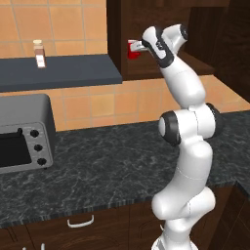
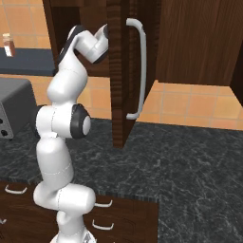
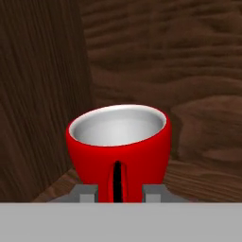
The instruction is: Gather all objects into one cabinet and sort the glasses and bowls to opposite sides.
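Note:
A glossy red cup point(image 3: 118, 151) with a white inside stands on the floor of the dark brown cabinet point(image 3: 42, 94), close to its left wall. In the hand view it sits between my gripper's point(image 3: 120, 193) two fingertips, which rest against its lower sides. From the left base view the arm reaches up into the open cabinet point(image 1: 114, 44), and the red cup point(image 1: 132, 49) shows just left of the hand, at the gripper point(image 1: 137, 47). In the right base view the cabinet door point(image 2: 121, 95) with its long pale bar handle point(image 2: 141, 66) hides the hand and the cup.
A grey toaster oven point(image 1: 24, 139) stands at the left of the dark stone counter point(image 1: 107, 161). A small bottle point(image 1: 39, 54) sits on the dark wall shelf point(image 1: 73, 73) left of the cabinet. The open door juts out over the counter right of the arm.

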### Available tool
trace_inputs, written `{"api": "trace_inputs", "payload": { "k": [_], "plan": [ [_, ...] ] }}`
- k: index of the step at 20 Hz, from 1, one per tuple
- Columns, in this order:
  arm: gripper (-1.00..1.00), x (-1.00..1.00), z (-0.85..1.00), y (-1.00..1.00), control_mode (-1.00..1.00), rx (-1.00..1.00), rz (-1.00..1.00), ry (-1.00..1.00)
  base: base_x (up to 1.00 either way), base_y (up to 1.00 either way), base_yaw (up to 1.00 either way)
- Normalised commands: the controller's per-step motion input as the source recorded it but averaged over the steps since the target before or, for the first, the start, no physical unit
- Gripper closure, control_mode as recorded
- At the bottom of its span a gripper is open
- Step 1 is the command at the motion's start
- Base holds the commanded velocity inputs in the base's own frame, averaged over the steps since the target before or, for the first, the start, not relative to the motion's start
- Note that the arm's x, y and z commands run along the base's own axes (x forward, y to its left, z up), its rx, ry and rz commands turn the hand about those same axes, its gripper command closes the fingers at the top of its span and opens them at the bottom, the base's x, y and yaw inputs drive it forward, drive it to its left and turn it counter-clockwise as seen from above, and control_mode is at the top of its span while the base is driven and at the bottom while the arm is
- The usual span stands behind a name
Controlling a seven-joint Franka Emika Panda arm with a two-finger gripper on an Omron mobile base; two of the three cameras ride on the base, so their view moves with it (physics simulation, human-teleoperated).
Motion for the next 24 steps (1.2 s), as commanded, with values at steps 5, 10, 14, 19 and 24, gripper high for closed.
{"api": "trace_inputs", "payload": {
  "k": [5, 10, 14, 19, 24],
  "plan": [
    [1.0, -0.11, 0.04, 0.0, -1.0, 0.0, 0.01, -0.07, 0.0, 0.0, 0.0],
    [1.0, -0.54, 0.04, 0.0, -1.0, -0.02, 0.0, -0.05, 0.0, 0.0, 0.0],
    [1.0, -0.93, -0.02, 0.0, -1.0, -0.19, -0.01, 0.0, 0.0, 0.0, 0.0],
    [1.0, -1.0, 0.06, -0.05, -1.0, -0.09, -0.07, 0.0, 0.0, 0.0, 0.0],
    [1.0, -1.0, 0.0, -0.21, -1.0, -0.08, -0.1, 0.0, 0.0, 0.0, 0.0]
  ]
}}
